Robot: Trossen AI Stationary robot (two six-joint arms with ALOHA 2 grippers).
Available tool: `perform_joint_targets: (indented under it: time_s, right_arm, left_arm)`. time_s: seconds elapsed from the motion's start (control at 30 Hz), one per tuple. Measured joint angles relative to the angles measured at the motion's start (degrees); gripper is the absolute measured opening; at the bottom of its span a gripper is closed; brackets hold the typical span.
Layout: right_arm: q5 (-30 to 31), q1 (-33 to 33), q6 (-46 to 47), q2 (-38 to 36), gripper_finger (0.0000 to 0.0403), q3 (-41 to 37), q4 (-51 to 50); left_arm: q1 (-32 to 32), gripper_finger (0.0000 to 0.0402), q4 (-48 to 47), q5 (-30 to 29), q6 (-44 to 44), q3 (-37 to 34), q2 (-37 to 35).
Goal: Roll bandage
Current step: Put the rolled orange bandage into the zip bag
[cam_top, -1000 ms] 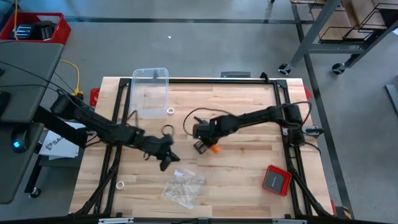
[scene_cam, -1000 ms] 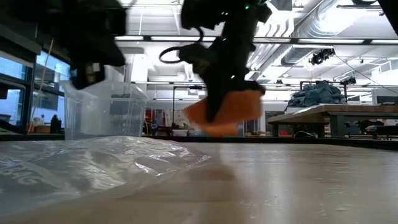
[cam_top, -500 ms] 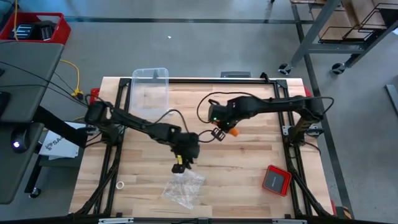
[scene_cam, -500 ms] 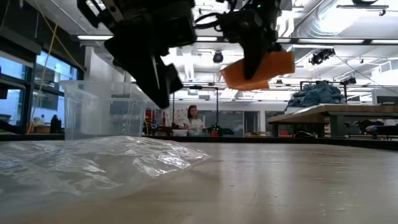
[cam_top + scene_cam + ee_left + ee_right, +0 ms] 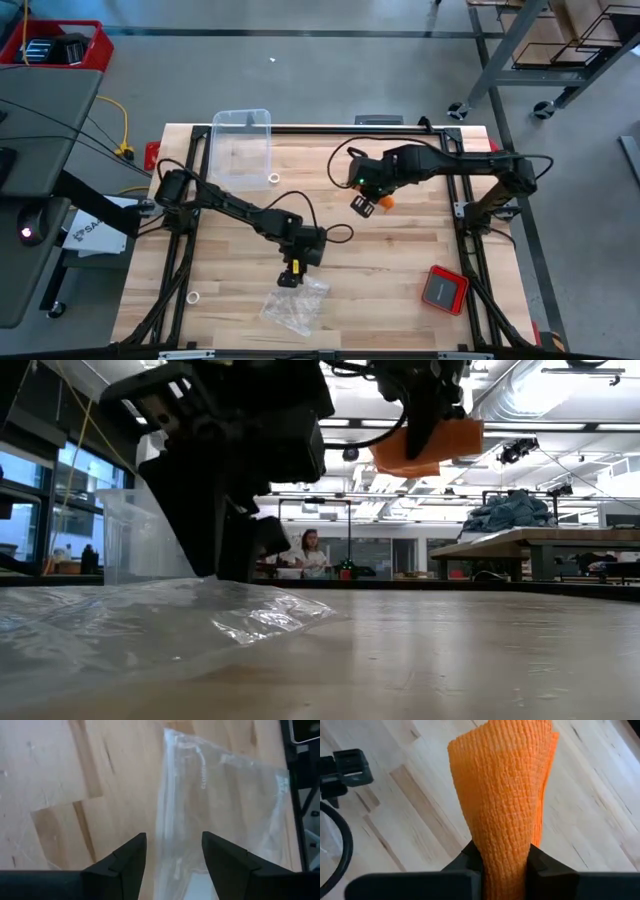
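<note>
- The right gripper (image 5: 372, 203) hangs over the middle-rear of the wooden counter (image 5: 400, 255), its fingers (image 5: 470, 857) clamped on the bandage (image 5: 502, 795), a stubby orange roll of knit fabric.
- In the low view the bandage (image 5: 428, 448) rides well above the counter surface, pinched from above and touching nothing else.
- From overhead, the orange roll (image 5: 383, 200) shows just beside the right gripper's dark body, near the counter's centre line and well apart from the red square device (image 5: 443, 289) at the front right.
- The left gripper (image 5: 290, 274) reaches down at the edge of a clear plastic bag (image 5: 293, 303) lying crumpled near the counter's front.
- The left wrist view shows its two fingers (image 5: 125, 862) spread apart, framing the bag's (image 5: 220, 810) glossy film, with nothing between them.
- A clear plastic bin (image 5: 243, 148) stands at the rear left of the counter; a small white ring (image 5: 274, 179) lies just beside its front edge, another (image 5: 193, 297) near the front-left corner.
- Beyond the counter, a person (image 5: 309, 550) shows in the room behind.
</note>
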Motion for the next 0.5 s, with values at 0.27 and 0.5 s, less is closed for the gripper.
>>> perform_joint_targets:
  time_s: [0.27, 0.5]
  right_arm:
    - [1.8, -0.6, -0.8, -0.8, 0.0043, 0.0, -0.6]
    - [2.6, -1.2, -0.9, -0.8, 0.0043, 0.0, -1.5]
  left_arm:
    - [-0.5, 0.0128, -0.5, -0.6, -0.4, 0.0, -0.4]
    - [-1.8, 0.0009, -0.5, -0.7, -1.4, 0.0, -0.4]
